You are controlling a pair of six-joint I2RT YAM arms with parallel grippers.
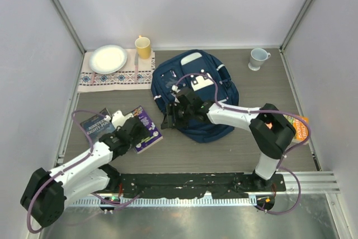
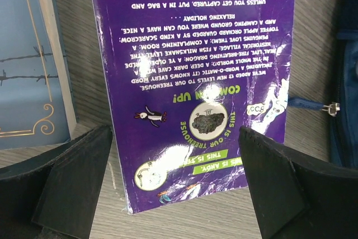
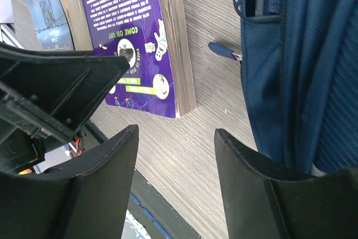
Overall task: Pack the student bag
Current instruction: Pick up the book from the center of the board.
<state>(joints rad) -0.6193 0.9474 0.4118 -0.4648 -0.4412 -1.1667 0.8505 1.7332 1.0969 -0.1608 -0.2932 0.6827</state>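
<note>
Left gripper (image 2: 174, 132): spread wide over purple paperback (image 2: 196, 54)
Right gripper (image 3: 176, 132): spread, empty, beside student bag (image 3: 302, 54)
Bag contents: hidden

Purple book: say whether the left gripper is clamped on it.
No, the left gripper is open, its fingers spread wide either side of the purple book.

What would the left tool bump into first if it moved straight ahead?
Most likely the glossy purple paperback book, lying flat right ahead of the open left tool; depth is hard to judge.
</note>
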